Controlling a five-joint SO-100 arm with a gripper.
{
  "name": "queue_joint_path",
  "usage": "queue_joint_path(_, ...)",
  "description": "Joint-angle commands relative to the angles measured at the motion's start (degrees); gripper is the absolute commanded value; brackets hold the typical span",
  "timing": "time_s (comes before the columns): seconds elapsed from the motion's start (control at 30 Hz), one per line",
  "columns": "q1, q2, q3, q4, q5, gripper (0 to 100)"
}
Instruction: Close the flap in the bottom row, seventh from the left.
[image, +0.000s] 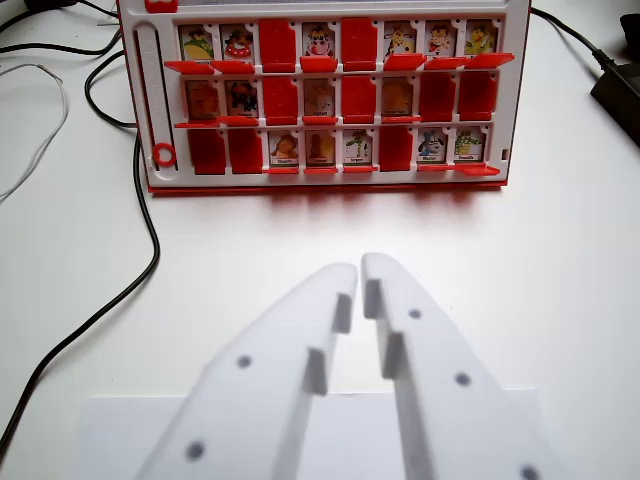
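A red and white flap board (330, 95) stands upright at the top of the wrist view, with three rows of eight flaps. In the bottom row the first, second and sixth flaps from the left show plain red. The seventh flap (432, 146) shows a character picture, and its red tab lies flat at its foot. My white gripper (360, 272) fills the lower middle of the view, well in front of the board. Its two fingers almost meet at the tips, with nothing between them.
A black cable (150, 240) runs down the table left of the board. A thin white wire (40, 130) loops at the far left. A black cable and box (615, 85) sit at the top right. White paper (110, 430) lies under the gripper.
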Motion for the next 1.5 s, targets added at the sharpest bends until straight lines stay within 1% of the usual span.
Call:
queue_joint_path(0.0, 0.79, -1.14, -2.55, -0.35, -0.18, 0)
queue_joint_path(0.1, 1.58, -2.81, -3.43, 1.14, 0.35, 0)
queue_joint_path(0.3, 5.01, -5.89, -2.20, 1.14, 1.05, 0)
queue_joint_path(0.37, 6.15, -7.21, -1.05, 0.97, 1.05, 0)
queue_joint_path(0.47, 8.96, -8.88, 2.64, -1.32, 0.44, 0)
queue_joint_path(0.6, 12.57, -11.16, 7.91, -5.01, -0.97, 0)
queue_joint_path(0.77, 15.21, -13.97, 15.82, -13.62, -2.29, 0)
queue_joint_path(1.0, 16.44, -20.74, 24.35, -28.74, -4.22, 0)
queue_joint_path(1.07, 16.52, -24.43, 25.14, -33.05, -4.22, 0)
queue_joint_path(1.23, 16.61, -36.65, 24.61, -43.95, -4.75, 0)
queue_joint_path(1.47, 17.05, -56.60, 18.11, -56.43, -4.92, 0)
